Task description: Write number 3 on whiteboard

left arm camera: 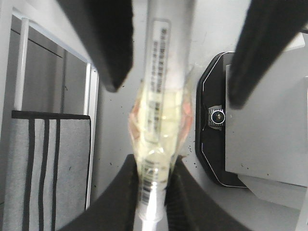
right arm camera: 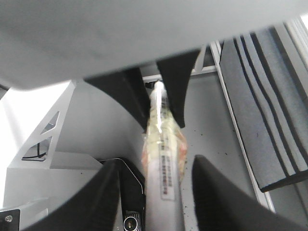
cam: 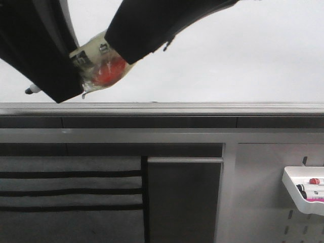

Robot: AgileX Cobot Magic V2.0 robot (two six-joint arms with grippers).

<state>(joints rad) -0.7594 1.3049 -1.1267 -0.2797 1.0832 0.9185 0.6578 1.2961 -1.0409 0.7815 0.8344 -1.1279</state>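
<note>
The whiteboard (cam: pixel 228 61) fills the upper part of the front view, edged by a dark grey rail (cam: pixel 162 109). No number 3 shows on the part of the board I can see. A white marker (left arm camera: pixel 161 86) with yellowish tape round its middle (cam: pixel 98 66) is held in front of the board. My left gripper (left arm camera: pixel 153 166) is shut on the marker's thin end. My right gripper (right arm camera: pixel 159 168) is open, its fingers (left arm camera: pixel 108 48) flanking the labelled barrel (right arm camera: pixel 163 163) without touching it. The marker's dark tip (cam: pixel 33 90) pokes out at the far left.
Both black-sleeved arms (cam: pixel 152 25) cover the board's upper left. A small white tray (cam: pixel 304 195) with markers hangs at the lower right. A grey striped cloth (cam: pixel 71 197) lies below the rail. The black device (left arm camera: pixel 214 118) in each wrist view is the other arm's wrist camera.
</note>
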